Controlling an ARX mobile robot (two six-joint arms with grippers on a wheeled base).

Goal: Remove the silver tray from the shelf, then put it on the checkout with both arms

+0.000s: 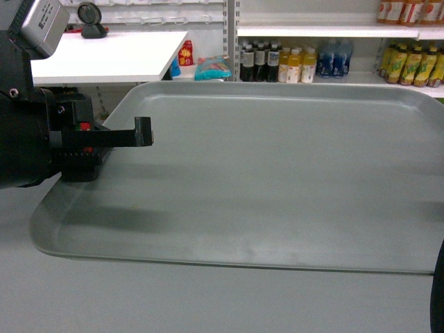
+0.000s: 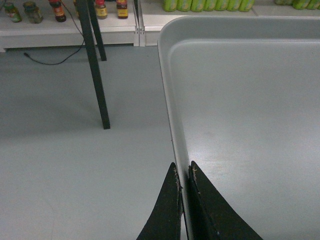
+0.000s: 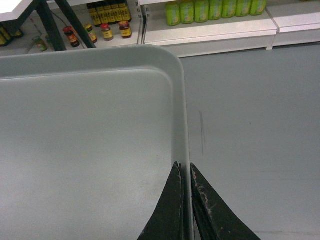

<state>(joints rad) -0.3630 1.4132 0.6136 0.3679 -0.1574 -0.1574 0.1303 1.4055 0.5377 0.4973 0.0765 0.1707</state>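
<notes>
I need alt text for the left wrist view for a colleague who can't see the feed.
The left hand pinches the left rim of the silver tray between its two black fingers, holding it in the air above the grey floor. Beyond it stand a slanted black table leg and low white store shelves with jars and bottles.

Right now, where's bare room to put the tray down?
Bare stretch of white checkout top, between its front edge and the black thing at its back. Both pincers clamp the silver tray over floor. Shelves are crowded with bottles.
</notes>
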